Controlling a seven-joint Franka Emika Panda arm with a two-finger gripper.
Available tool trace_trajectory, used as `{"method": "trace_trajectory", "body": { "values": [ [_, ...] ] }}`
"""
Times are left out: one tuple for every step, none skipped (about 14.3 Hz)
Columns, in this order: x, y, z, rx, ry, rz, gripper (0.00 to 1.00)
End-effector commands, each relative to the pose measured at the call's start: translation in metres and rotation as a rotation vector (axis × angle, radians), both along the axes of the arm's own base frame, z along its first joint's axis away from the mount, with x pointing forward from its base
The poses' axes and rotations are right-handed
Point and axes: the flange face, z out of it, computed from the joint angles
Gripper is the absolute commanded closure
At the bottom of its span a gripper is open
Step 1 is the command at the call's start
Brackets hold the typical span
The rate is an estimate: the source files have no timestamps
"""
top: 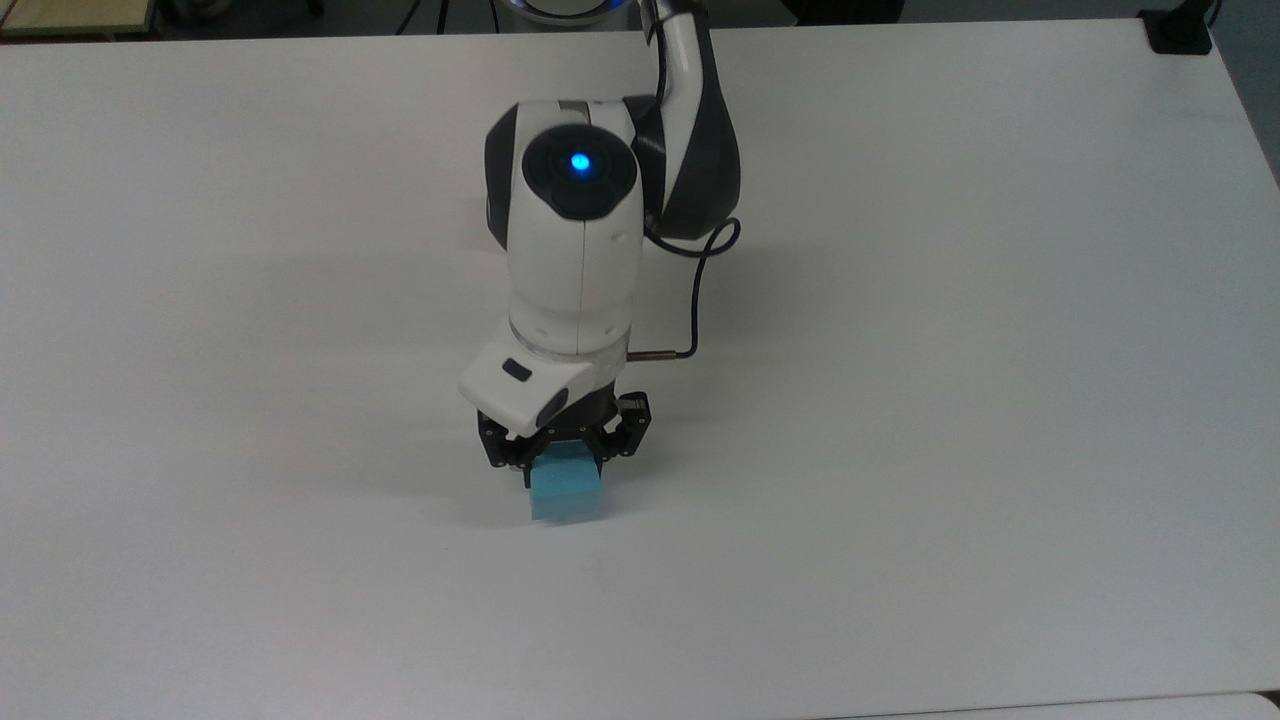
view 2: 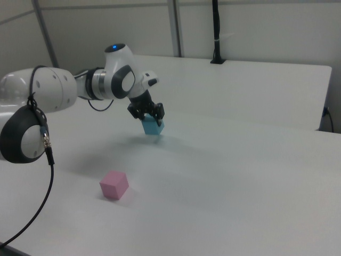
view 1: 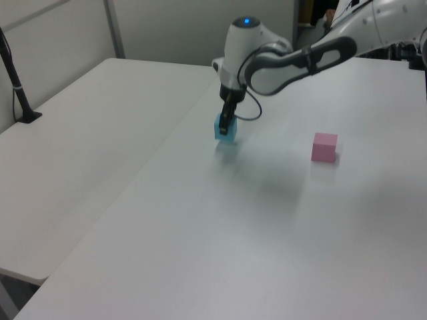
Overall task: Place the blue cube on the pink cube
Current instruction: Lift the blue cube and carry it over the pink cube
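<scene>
My gripper (top: 562,462) (view 1: 225,127) (view 2: 149,118) is shut on the blue cube (top: 566,492) (view 1: 225,129) (view 2: 153,127), which hangs a little above the white table (top: 950,350). Its shadow lies on the table just beneath it. The pink cube (view 1: 325,147) (view 2: 114,185) rests on the table by itself, well to the left view's right of the gripper and toward the near left in the right view. In the top view the arm hides the upper part of the blue cube.
A black post (view 1: 19,87) (view 2: 216,32) stands clamped at the table's far edge. A seam between two tabletops (view 1: 160,147) runs close past the gripper. The arm's cable (top: 690,300) loops beside the wrist.
</scene>
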Motion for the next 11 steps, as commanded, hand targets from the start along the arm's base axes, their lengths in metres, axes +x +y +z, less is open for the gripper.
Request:
{"method": "trace_trajectory", "body": {
  "values": [
    [-0.019, -0.011, 0.070, 0.017, 0.005, -0.041, 0.48],
    [-0.024, -0.017, 0.091, 0.025, -0.006, -0.052, 0.47],
    [-0.029, -0.022, 0.108, 0.031, -0.009, -0.060, 0.47],
    [-0.034, -0.026, 0.123, 0.037, -0.010, -0.065, 0.46],
    [-0.039, -0.032, 0.140, 0.047, -0.021, -0.070, 0.46],
    [-0.045, -0.040, 0.154, 0.061, -0.029, -0.078, 0.46],
    [-0.051, -0.044, 0.170, 0.069, -0.038, -0.079, 0.46],
    [-0.057, -0.048, 0.181, 0.071, -0.035, -0.082, 0.46],
    [-0.062, -0.052, 0.189, 0.072, -0.028, -0.084, 0.45],
    [-0.064, -0.053, 0.194, 0.077, -0.028, -0.085, 0.46],
    [-0.065, -0.054, 0.196, 0.085, -0.029, -0.089, 0.45]
  ]
}}
